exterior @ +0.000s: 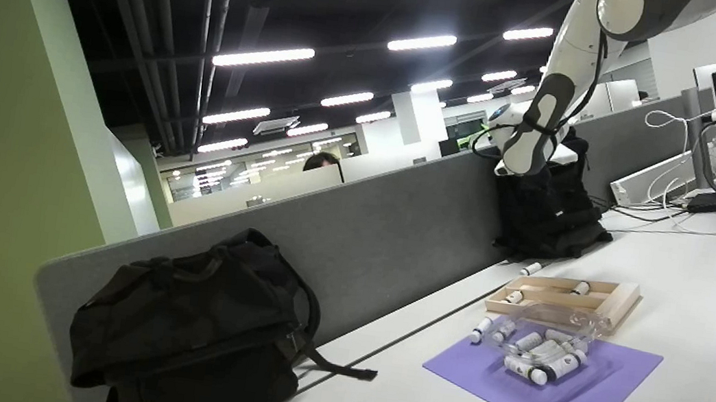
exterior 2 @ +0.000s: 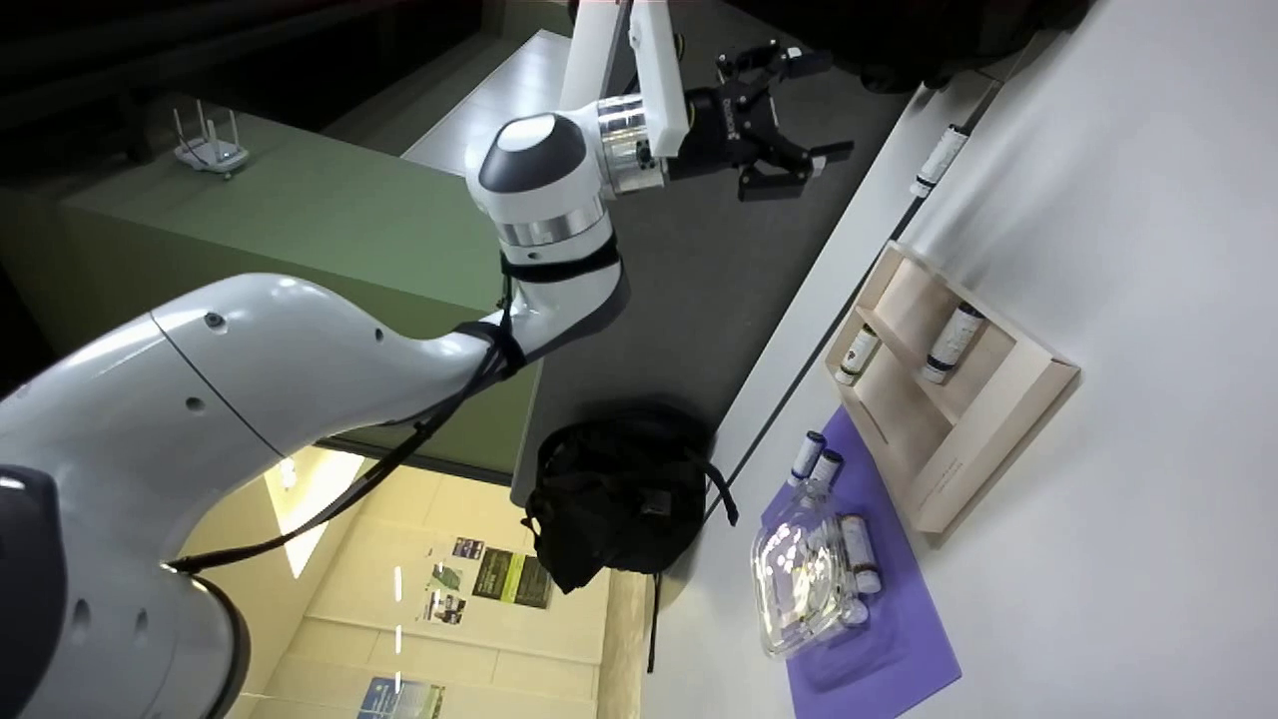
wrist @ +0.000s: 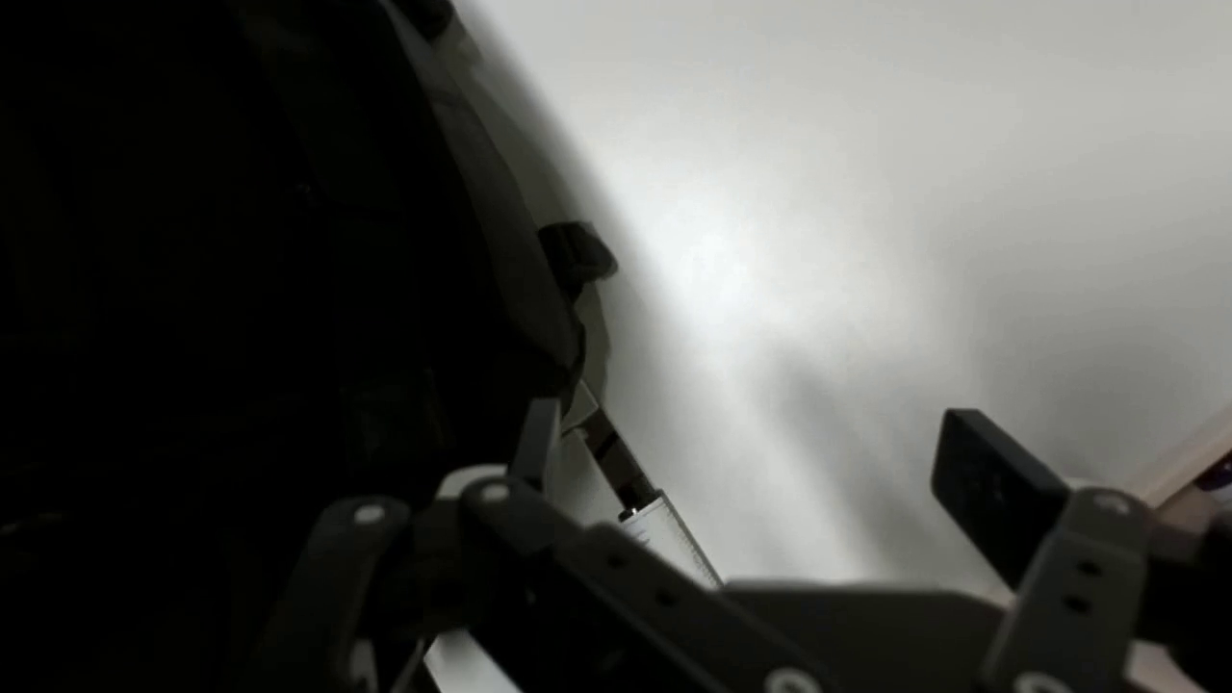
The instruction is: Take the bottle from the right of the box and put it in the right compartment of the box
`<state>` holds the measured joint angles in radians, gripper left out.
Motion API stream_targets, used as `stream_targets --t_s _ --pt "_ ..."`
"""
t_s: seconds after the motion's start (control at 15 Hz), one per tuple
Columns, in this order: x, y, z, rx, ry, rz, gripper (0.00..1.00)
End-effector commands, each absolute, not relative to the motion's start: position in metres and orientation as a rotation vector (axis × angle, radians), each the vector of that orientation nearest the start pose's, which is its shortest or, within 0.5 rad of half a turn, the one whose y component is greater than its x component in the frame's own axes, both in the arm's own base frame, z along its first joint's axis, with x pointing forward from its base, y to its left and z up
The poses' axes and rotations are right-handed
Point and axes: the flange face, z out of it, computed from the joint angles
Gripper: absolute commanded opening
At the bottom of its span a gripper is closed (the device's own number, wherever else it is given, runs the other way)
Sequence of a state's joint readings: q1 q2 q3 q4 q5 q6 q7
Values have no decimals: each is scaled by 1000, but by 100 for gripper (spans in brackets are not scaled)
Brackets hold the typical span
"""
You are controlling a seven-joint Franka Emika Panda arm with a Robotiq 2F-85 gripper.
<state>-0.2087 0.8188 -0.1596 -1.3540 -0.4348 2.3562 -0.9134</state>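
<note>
Beside the box (exterior 2: 983,439): the bottle (exterior 2: 940,160) lies near, not touching, along the desk's (exterior 2: 1148,250) back seam; likely the one to fetch;
Hand (exterior 2: 821,108): spread wide, gripping nothing, raised above the desk; presumably to straddle the bottle;
Nearer compartment (exterior 2: 911,295): holds a stored bottle (exterior 2: 954,343); bare space probably suits another;
Backpack (exterior: 553,216): close behind the bottle; it and the partition (exterior: 410,222) may crowd the approach

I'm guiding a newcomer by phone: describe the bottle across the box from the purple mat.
On the white desk, find the shallow wooden box. Between it and the nearest black backpack lies a white bottle with dark bands. Unlike the bottles in the box or at the purple mat, it lies alone.
</note>
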Motion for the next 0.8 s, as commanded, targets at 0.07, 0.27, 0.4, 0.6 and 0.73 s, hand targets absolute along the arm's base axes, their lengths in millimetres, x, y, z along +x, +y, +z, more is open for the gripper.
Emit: stream_targets --t_s 0.07,0.27,0.4,0.6,0.73 --pt "753 -275 250 -3168 -1853 130 100" --pt "764 -286 240 -3026 -2018 136 100" --pt "770 -288 233 -2935 -2096 161 100" --pt "775 -280 220 -2806 -2129 176 100" --pt "780 -270 213 -2760 -2161 210 100"
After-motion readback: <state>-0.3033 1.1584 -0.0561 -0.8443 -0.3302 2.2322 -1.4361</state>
